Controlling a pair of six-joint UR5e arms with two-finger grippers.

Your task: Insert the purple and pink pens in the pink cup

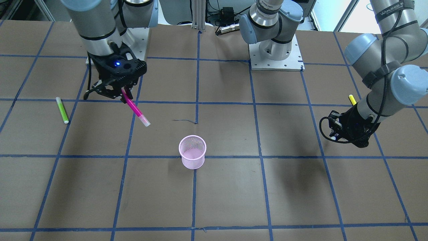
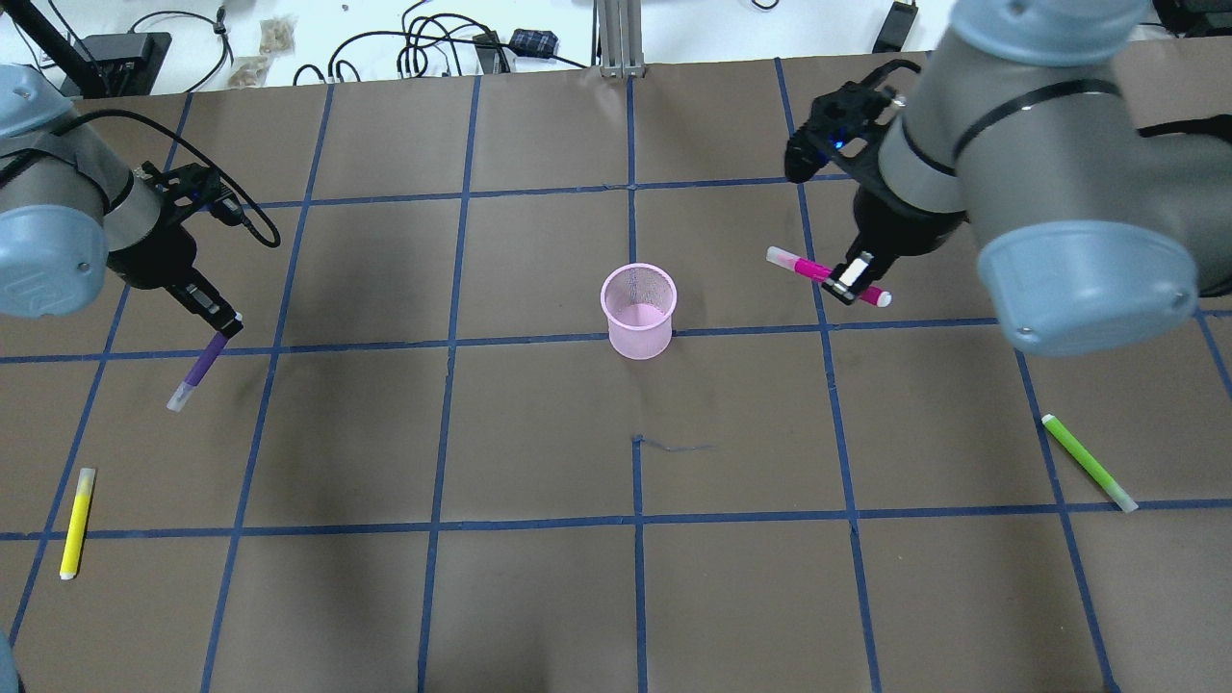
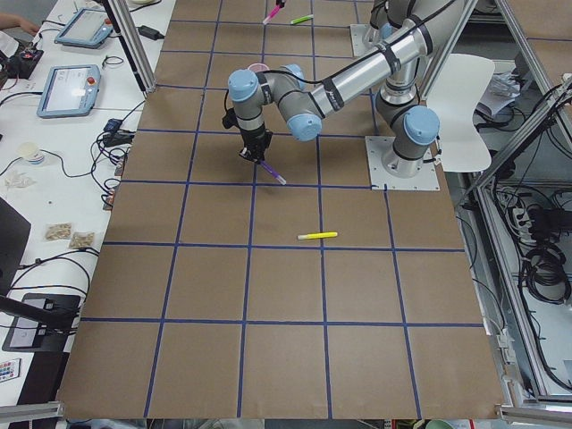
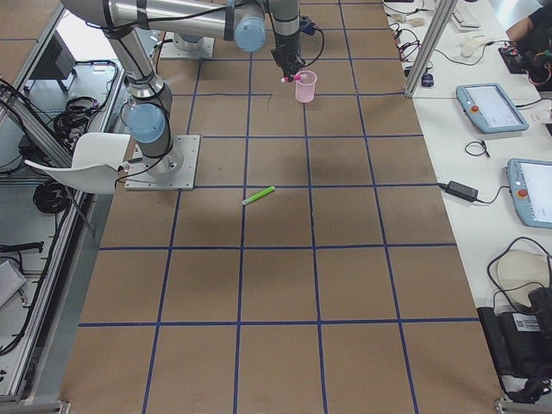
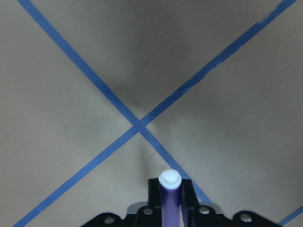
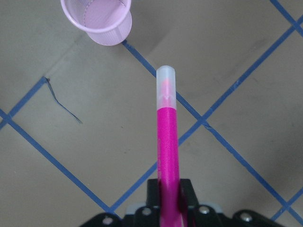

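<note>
The pink mesh cup (image 2: 638,311) stands upright and empty at the table's middle; it also shows in the front view (image 1: 192,151) and the right wrist view (image 6: 98,20). My right gripper (image 2: 851,281) is shut on the pink pen (image 2: 804,267), held above the table to the cup's right, its clear cap (image 6: 165,82) pointing toward the cup. In the front view the pink pen (image 1: 135,111) slants down from the gripper (image 1: 121,89). My left gripper (image 2: 221,323) is shut on the purple pen (image 2: 197,371), held above the table at far left; the pen shows end-on in the left wrist view (image 5: 170,201).
A yellow pen (image 2: 77,522) lies near the front left. A green pen (image 2: 1089,461) lies at the right, also seen in the front view (image 1: 62,110). Blue tape lines grid the brown table (image 2: 539,577).
</note>
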